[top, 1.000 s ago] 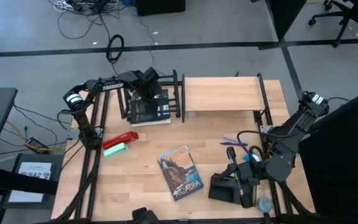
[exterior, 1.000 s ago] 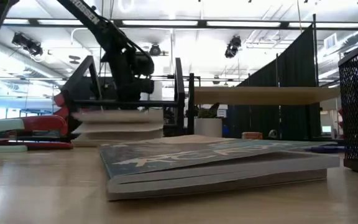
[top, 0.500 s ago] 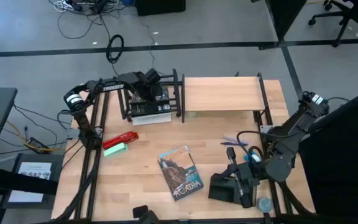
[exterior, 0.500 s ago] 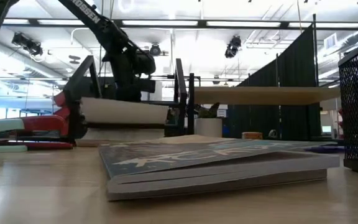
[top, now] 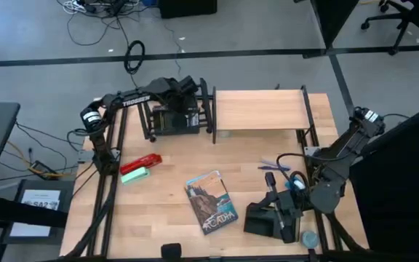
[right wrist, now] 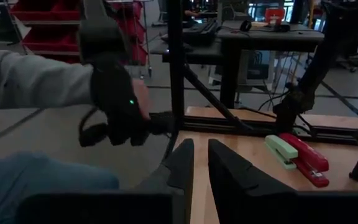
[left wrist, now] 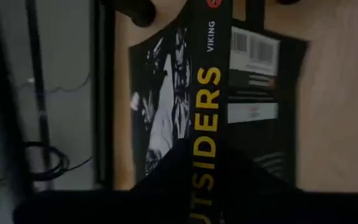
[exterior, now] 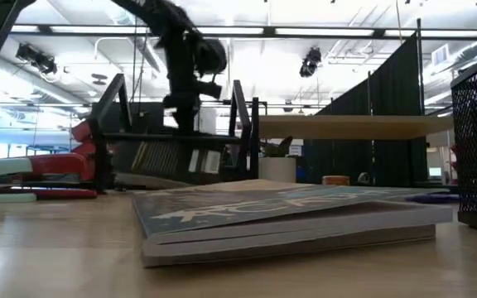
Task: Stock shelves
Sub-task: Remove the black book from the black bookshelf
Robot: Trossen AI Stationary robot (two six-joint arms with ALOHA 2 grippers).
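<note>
A black paperback (top: 174,120) with a yellow-lettered spine (left wrist: 207,93) stands tipped on edge inside the black tube-frame rack (top: 208,109) at the far left. My left gripper (top: 181,92) reaches down onto it from above and is shut on it; the low view shows the gripper (exterior: 185,122) over the slanting book (exterior: 172,156). The wood-topped shelf (top: 260,109) stands beside the rack with a bare top. A second, blue-covered book (top: 211,201) lies flat at mid-table. My right gripper (top: 273,196) waits at the near right, fingers (right wrist: 185,163) slightly apart, holding nothing. My left gripper pinches the black book at its spine edge (left wrist: 205,177), one finger on each cover. The fingers come from above, pointing down, near one end of the spine. The book hangs spine-up and tilted, its lower edge (exterior: 168,178) down in the rack.
A red stapler (top: 141,161) and a green one (top: 133,175) lie at the left. A black mesh organizer (top: 262,220) stands at the near right, purple pens (top: 275,166) beyond it. A person's bare hand (right wrist: 120,106), holding a black control handle, is off the table's near edge.
My left gripper has risen and gone toward the far edge with the black book. The book lay flat, sticking out of the rack's near side; its held edge came up and it now stands tilted, spine-up, inside the rack.
</note>
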